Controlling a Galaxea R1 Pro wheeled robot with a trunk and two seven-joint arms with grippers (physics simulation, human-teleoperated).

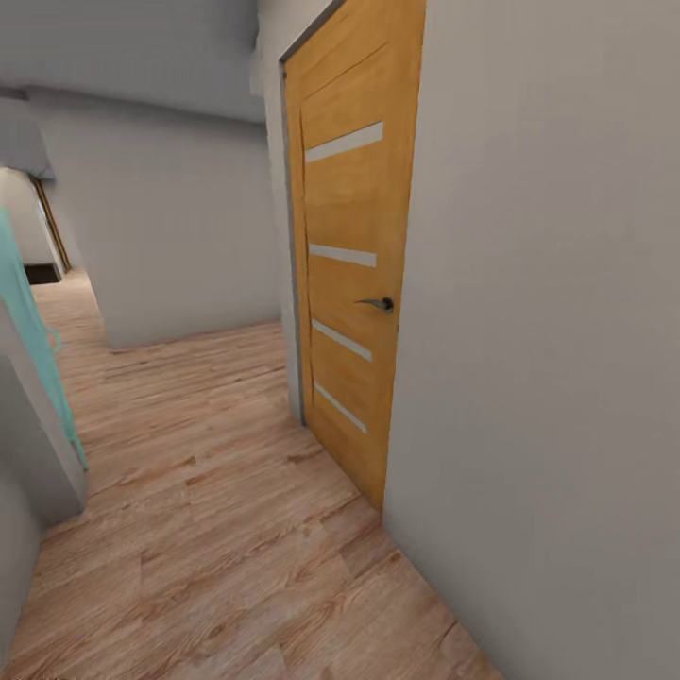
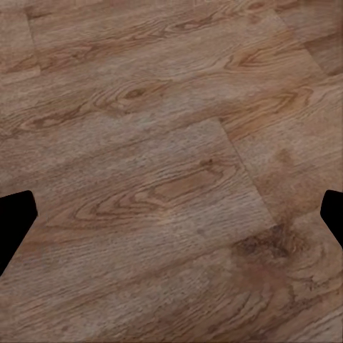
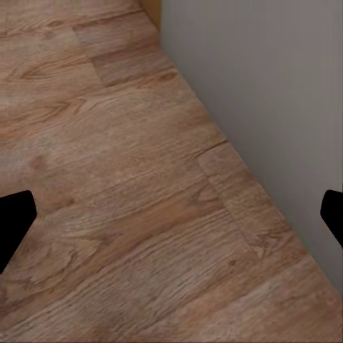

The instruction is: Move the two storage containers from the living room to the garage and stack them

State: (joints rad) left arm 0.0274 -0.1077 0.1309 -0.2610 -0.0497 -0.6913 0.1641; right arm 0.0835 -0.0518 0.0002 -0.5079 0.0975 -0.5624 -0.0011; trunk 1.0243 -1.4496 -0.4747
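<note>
Head view: a hallway with a light wood plank floor point(image 1: 227, 529). An orange-brown wooden door point(image 1: 348, 255) stands at about 1 o'clock, closed in its frame, with four frosted stripes across it and a dark lever handle point(image 1: 378, 303) at its right edge. A pale grey wall point(image 1: 548, 359) runs from the door toward 4 o'clock. A second grey wall point(image 1: 170, 227) closes the far end at 11 o'clock, and beside it the hallway continues toward a brightly lit opening at 10 o'clock. A pale turquoise strip point(image 1: 33, 331) leans along the corner at 9 o'clock; what it is cannot be told.

Left wrist view: bare wood planks point(image 2: 164, 179) with dark grain and a knot. The left gripper point(image 2: 171, 225) shows as two black fingertips point(image 2: 14, 214) at opposite edges of the picture, spread wide apart with only floor between them; it holds nothing.

Right wrist view: the same kind of planks point(image 3: 107, 186) meeting the foot of the grey wall point(image 3: 264, 100), with a sliver of the orange door point(image 3: 150, 8) at the far corner. The right gripper point(image 3: 171, 225) likewise shows two black fingertips point(image 3: 14, 218) set wide apart and empty.

The door handle and the far hallway appear from the head camera alone; the wrist cameras give plank grain close up. No writing or label can be read anywhere
</note>
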